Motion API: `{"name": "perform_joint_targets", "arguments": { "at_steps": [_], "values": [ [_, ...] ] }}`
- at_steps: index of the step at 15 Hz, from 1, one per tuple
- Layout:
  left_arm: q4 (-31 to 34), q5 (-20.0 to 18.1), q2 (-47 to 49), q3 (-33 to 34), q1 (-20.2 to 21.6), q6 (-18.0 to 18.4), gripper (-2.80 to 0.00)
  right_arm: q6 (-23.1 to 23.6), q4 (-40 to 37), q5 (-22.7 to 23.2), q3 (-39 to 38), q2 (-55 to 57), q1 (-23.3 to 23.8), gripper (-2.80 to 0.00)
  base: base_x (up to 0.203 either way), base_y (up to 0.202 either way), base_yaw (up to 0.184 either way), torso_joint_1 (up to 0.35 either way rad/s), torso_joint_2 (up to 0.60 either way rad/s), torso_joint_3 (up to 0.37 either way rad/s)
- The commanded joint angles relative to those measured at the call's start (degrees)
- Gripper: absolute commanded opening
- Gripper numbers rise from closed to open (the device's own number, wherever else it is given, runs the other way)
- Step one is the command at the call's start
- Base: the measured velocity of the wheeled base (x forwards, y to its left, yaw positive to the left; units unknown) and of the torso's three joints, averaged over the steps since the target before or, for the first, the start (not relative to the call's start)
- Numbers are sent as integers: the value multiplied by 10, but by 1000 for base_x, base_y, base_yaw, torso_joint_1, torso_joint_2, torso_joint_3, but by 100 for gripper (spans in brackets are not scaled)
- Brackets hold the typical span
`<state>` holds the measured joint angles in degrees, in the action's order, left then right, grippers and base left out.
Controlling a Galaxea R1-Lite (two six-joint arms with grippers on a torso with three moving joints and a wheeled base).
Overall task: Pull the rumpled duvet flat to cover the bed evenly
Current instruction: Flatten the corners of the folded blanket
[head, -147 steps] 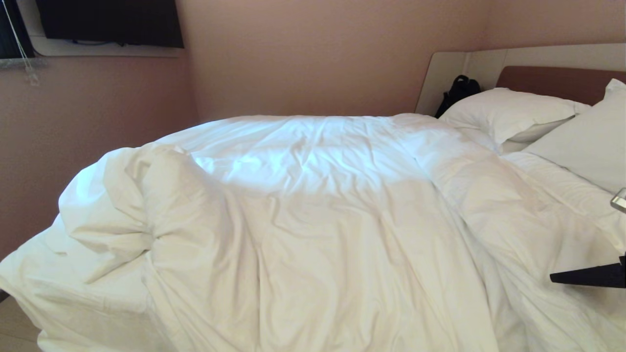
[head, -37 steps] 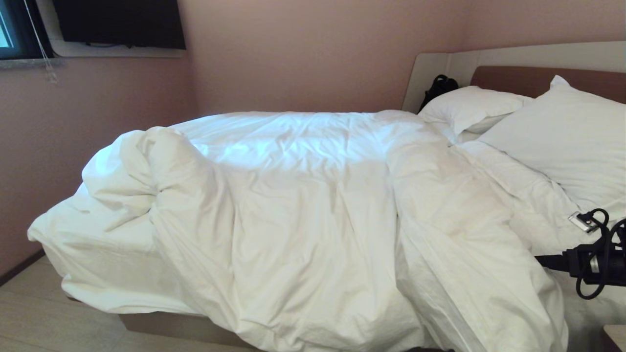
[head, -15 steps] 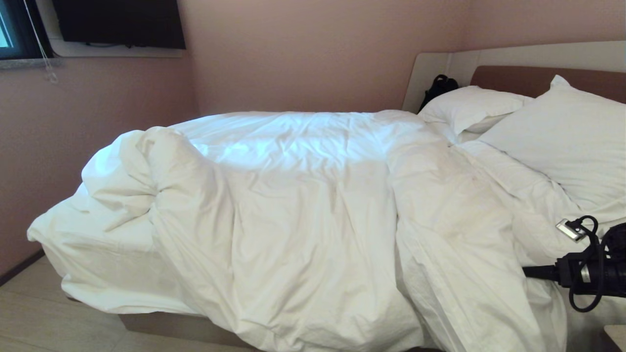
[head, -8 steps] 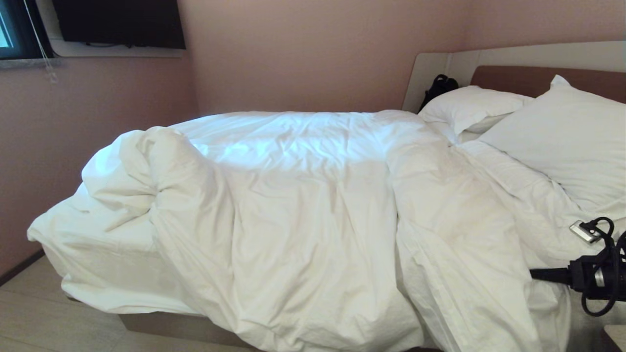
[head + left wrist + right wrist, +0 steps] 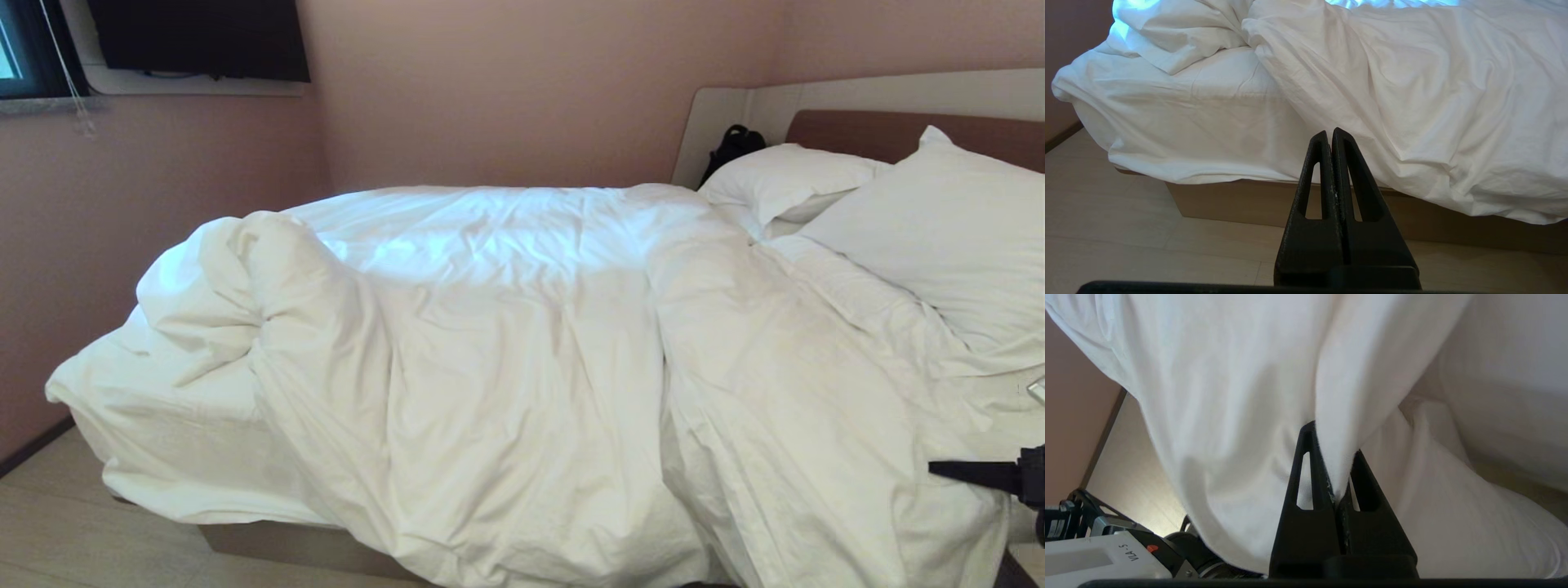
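Duvet (image 5: 522, 359): white, puffy, creased; lies on the bed (image 5: 269, 543), long axis running from the pillows toward the foot end. Foot-end portion is bunched into a thick roll (image 5: 237, 294) turned back on itself, leaving a strip of white mattress sheet (image 5: 163, 425) bare at that corner. The near long edge spills over the bed's side and hangs toward the floor (image 5: 49, 531). A raised fold runs across the duvet from the far side to the near edge on the pillow side.

Right gripper (image 5: 1333, 457): at the lower right edge of the head view, beside the near pillow-end part of the duvet. Fingers (image 5: 1306, 473) closed on a pinch of duvet fabric, which rises from between them in a taut ridge.

Left gripper (image 5: 1330, 136): held low in front of the bed's near side, above the floor, fingers pressed together, holding nothing, clear of the bedding.

Change against one second earlier: the right gripper has drawn back toward the right edge of the head view, its cables mostly gone from sight, and the pinched corner of duvet has come with it, lying wider and flatter over the near pillow-end corner. The bunched roll at the foot end is unchanged.

Surroundings: two white pillows (image 5: 939, 237) against the brown headboard (image 5: 857, 131); a black bag (image 5: 731, 147) beside the far pillow; pink walls; dark screen (image 5: 196, 37) high on the wall.
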<state>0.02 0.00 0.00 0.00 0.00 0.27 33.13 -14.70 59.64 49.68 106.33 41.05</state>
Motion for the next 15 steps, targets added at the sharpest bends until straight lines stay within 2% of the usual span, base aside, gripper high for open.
{"name": "perform_joint_targets", "arguments": {
  "at_steps": [1, 4, 11, 15],
  "values": [
    [0, 0, 0, 0, 0, 0, -280, 2, -1, 1, -36, -61, 25, -280, 0, 0, 0, 0, 0, 0],
    [0, 0, 0, 0, 0, 0, -280, 0, -2, 2, -61, -79, 71, -280, 0, 0, 0, 0, 0, 0],
    [0, 0, 0, 0, 0, 0, -280, 5, -20, -5, -79, -46, 172, -280, 0, 0, 0, 0, 0, 0],
    [0, 0, 0, 0, 0, 0, -280, 7, -27, -43, -91, -33, 192, -280, 0, 0, 0, 0, 0, 0]
  ]
}}
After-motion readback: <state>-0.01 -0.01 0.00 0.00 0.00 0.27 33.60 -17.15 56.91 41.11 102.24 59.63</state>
